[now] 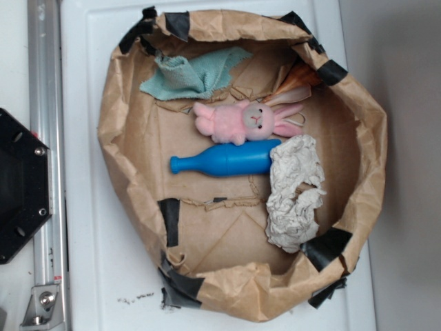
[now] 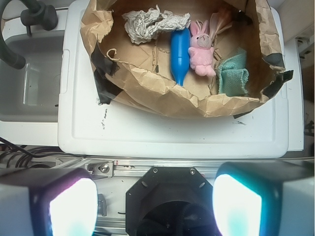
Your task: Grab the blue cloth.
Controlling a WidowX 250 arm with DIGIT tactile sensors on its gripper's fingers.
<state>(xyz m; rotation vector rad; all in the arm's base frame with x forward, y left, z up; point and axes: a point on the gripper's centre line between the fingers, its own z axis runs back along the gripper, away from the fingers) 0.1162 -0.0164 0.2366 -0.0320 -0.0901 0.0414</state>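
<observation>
Blue cloth (image 1: pixel 195 74) lies crumpled inside the brown paper nest (image 1: pixel 122 103), against its wall at one end, just beside the pink bunny (image 1: pixel 244 121); its soft weave and ragged edges show best in the exterior view. The wrist view finds the same cloth (image 2: pixel 233 74) at the right of the nest, partly hidden behind the folded paper rim (image 2: pixel 162 88). Only the wrist view shows the gripper (image 2: pixel 156 209): two fingers (image 2: pixel 74 206) stand wide apart at the bottom edge, their pads glowing pale and blurred, holding nothing, well short of the nest. The exterior view shows no fingers at all, only a black hexagonal base (image 1: pixel 21 186) and a metal rail (image 1: pixel 45 158) at the left edge. Next to the bunny lies a smooth blue plastic bottle-shaped toy (image 1: pixel 224 158), its narrow neck half concealed by the rim in the wrist view. A white wrinkly paper wad (image 1: pixel 295 193) touches the toy's broad end. The nest, stiff creased paper patched with black tape (image 1: pixel 169 221), sits on a white board (image 1: pixel 83 276). The wrist view alone reveals a grey sink-like basin (image 2: pixel 29 83) and dark hose (image 2: pixel 15 44) to the left, cut off by the frame.
</observation>
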